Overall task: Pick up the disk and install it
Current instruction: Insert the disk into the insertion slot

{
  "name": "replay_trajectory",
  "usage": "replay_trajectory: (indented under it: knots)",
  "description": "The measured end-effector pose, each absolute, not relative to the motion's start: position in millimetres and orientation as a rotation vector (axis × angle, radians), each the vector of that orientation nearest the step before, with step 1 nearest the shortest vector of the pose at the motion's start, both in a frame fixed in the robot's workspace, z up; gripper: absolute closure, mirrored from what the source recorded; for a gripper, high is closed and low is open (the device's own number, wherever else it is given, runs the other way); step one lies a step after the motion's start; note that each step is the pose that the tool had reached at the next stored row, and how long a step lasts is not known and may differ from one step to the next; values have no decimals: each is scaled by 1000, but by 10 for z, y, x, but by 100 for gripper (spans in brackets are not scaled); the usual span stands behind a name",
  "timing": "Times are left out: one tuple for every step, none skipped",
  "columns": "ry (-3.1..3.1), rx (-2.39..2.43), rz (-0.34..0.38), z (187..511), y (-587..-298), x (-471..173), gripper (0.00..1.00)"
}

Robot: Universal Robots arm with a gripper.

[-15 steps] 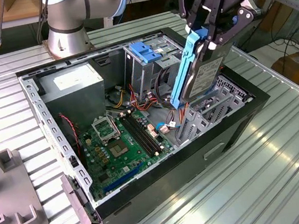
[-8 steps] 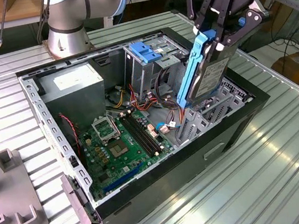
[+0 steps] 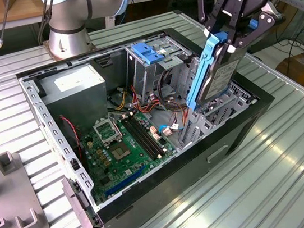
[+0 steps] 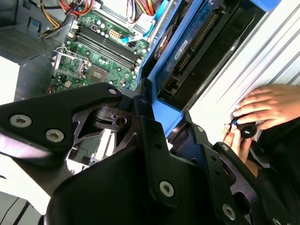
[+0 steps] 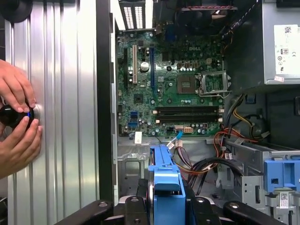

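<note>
one disk [image 3: 218, 79], clamped in the gripper [image 3: 233, 35]: fingers closed on its upper end, blue frame edge toward the exterior view's left. it hung tilted, lower end just over the open bay [image 3: 220, 113] at the exterior view's right of the computer case [image 3: 153, 204], not yet seated. tilt was likely there to line the frame up with the bay. motherboard [image 5: 173, 89] sat well apart. a person's hands [image 5: 16, 122] cupped a black knob [image 5: 11, 116] on the table [image 3: 296, 173] beside the case, probably a control.
</note>
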State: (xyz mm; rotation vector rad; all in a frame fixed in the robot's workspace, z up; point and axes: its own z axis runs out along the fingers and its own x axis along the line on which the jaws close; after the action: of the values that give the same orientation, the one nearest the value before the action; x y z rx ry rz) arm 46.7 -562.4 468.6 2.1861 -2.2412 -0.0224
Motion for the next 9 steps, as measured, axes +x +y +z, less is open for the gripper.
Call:
replay_trajectory:
  knots:
    - [-2241, 2186, -22, 4682, -5640, 473, 63]
    - [-2241, 2186, -22, 4677, -5659, 480, 63]
    - [-2241, 2186, -22, 4672, -5675, 490, 63]
    - [-2241, 2186, -22, 4668, -5683, 501, 63]
    - [-2241, 2186, -22, 4660, -5687, 539, 63]
    - [-2241, 2186, -22, 4652, -5688, 602, 63]
    - [-2241, 2186, -22, 4648, -5687, 630, 63]
    - [-2241, 2186, -22, 4642, -5687, 644, 63]
    - [-2241, 2186, -22, 4638, -5687, 653, 63]
